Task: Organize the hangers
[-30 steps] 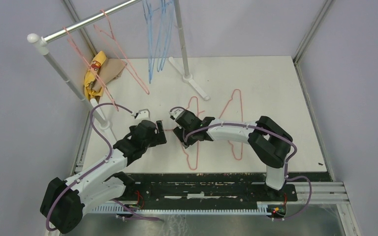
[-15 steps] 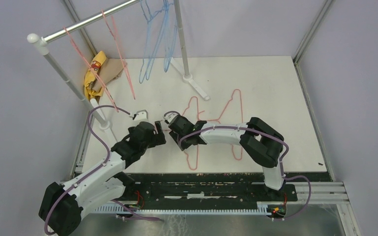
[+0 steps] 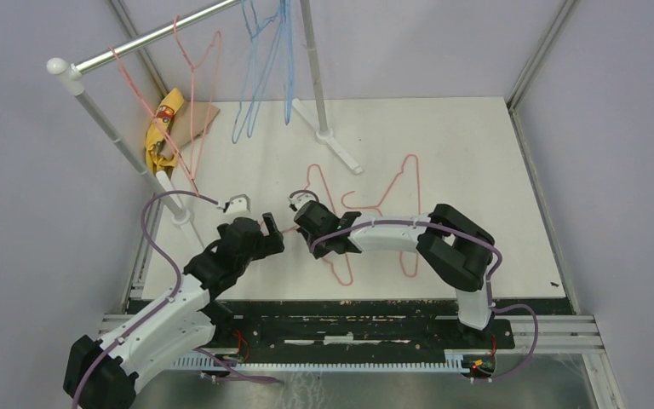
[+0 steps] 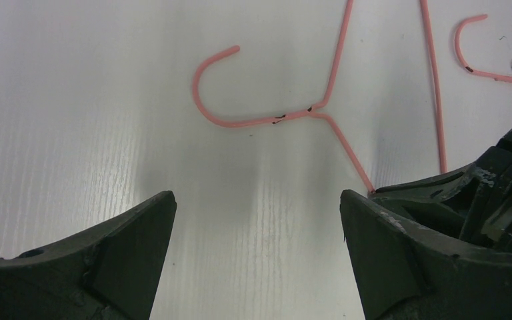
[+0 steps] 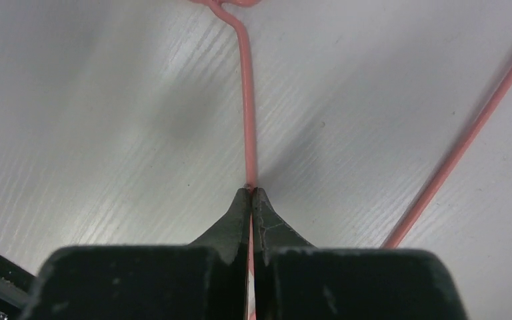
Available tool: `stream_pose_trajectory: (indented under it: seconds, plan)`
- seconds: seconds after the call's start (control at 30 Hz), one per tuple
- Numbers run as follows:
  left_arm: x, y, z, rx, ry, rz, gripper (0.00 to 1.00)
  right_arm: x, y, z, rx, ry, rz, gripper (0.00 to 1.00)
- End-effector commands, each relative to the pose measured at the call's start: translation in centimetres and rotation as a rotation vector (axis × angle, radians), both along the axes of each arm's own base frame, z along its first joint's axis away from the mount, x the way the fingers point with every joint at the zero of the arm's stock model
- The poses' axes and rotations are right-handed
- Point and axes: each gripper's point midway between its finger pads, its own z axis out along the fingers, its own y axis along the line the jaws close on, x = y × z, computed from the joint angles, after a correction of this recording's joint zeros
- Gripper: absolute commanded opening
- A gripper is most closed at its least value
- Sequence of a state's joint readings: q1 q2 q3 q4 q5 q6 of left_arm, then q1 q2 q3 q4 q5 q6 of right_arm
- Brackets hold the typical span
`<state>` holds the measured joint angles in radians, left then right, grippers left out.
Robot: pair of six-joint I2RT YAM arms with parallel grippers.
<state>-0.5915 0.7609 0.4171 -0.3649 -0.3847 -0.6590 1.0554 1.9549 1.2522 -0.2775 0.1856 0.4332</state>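
Observation:
One pink hanger (image 3: 347, 268) lies on the white table, its hook toward the left. My right gripper (image 3: 311, 219) is shut on that hanger's thin wire (image 5: 245, 100) just below the twisted neck, the tips (image 5: 251, 190) pinching it. My left gripper (image 4: 257, 200) stands open over bare table, just left of the right one, with the hook (image 4: 203, 87) ahead of it. A second pink hanger (image 3: 410, 175) lies further right. More pink hangers (image 3: 194, 64) and blue hangers (image 3: 260, 85) hang from the rail.
The silver rail (image 3: 149, 38) on white poles crosses the back left; one pole's foot (image 3: 334, 141) stands on the table. A yellow bundle (image 3: 162, 128) lies by the left pole. Frame walls close in the table's sides.
My right gripper has shut on the pink hanger's wire and dragged it slightly left. The left arm has barely moved. The hanging hangers have swung.

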Motion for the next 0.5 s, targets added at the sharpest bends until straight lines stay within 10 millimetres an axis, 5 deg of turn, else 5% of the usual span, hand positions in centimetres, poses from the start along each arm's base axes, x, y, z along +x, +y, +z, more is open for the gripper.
stream_pose_trajectory:
  seconds: [0.0,0.2,0.47]
  plan:
    - [0.0,-0.9,0.6,-0.088,-0.034,0.005,0.99,0.5,1.0,3.6,0.174,-0.027,-0.042,0.01]
    - [0.2,-1.3,0.9,-0.117,-0.049,0.001,0.99,0.8,1.7,7.6,0.347,-0.021,-0.059,0.01]
    - [1.3,-2.0,1.8,-0.204,-0.115,0.039,0.98,0.5,1.4,7.5,0.363,0.008,-0.049,0.01]
